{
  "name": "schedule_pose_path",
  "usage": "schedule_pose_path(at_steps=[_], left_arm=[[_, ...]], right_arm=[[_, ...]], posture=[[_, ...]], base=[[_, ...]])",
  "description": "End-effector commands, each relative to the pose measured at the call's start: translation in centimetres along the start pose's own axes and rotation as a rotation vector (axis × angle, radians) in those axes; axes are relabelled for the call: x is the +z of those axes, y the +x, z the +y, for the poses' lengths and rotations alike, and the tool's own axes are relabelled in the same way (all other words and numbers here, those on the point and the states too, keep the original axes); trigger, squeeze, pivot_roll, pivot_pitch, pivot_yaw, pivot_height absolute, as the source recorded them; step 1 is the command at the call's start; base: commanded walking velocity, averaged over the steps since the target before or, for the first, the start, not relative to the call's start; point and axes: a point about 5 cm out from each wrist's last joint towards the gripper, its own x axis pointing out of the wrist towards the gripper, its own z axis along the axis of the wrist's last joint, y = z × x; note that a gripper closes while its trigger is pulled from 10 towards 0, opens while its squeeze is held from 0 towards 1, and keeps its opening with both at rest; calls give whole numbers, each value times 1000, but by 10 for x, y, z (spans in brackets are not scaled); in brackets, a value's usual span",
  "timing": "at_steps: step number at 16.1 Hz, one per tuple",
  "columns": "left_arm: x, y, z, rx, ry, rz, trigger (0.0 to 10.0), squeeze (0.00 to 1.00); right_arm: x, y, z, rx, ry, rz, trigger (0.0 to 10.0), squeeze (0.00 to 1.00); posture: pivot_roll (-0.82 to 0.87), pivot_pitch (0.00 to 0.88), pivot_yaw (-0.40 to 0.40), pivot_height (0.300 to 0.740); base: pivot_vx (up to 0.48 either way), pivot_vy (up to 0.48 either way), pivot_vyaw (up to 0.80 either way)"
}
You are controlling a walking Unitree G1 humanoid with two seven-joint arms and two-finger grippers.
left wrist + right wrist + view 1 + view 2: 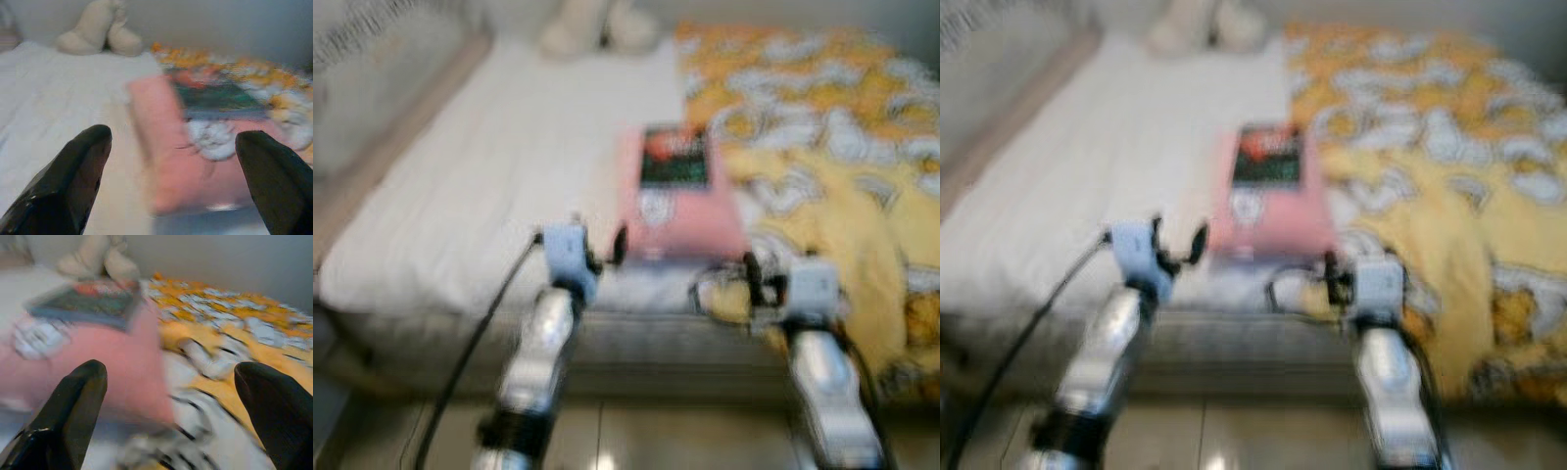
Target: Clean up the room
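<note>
Pink pillow with a dark-covered book on it lies on the bed near its front edge, beside the yellow patterned blanket. Left claw and right claw, both open, hover at that edge. Views blurred.

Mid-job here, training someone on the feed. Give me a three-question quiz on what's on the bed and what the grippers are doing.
1. True or false: the pink pillow lies on the floor.
2. Which side of the bed does the yellow patterned blanket cover, by the robot's own sides?
3. The left gripper and right gripper are: A) both open, holding nothing B) both shut on the pillow C) one open, one shut.

Key:
1. False; it lies on the bed, on the white sheet.
2. The right side.
3. A
</note>
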Motion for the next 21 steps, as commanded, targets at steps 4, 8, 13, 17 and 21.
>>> schedule_pose_path(at_steps=[4,8,13,17,21], left_arm=[[9,10,-21,-64,-19,-25,10000,0],[37,23,-32,-98,-35,-123,10000,0],[45,61,-25,-61,-54,-24,10000,0],[40,81,-12,-43,-109,126,10000,0],[49,94,-5,-75,-211,162,10000,0]], right_arm=[[4,3,-8,-13,-38,-15,10000,0],[44,28,-35,-146,-62,-153,10000,0],[60,50,-48,-182,17,-164,10000,0],[59,67,-53,-200,187,-103,10000,0],[52,84,-75,-292,349,-43,10000,0]], posture=[[-225,0,52,736],[-233,0,60,736],[-237,0,71,736],[-238,0,89,736],[-241,26,122,736]], base=[[425,0,0],[431,0,0],[0,0,0],[0,0,0],[0,0,0]])
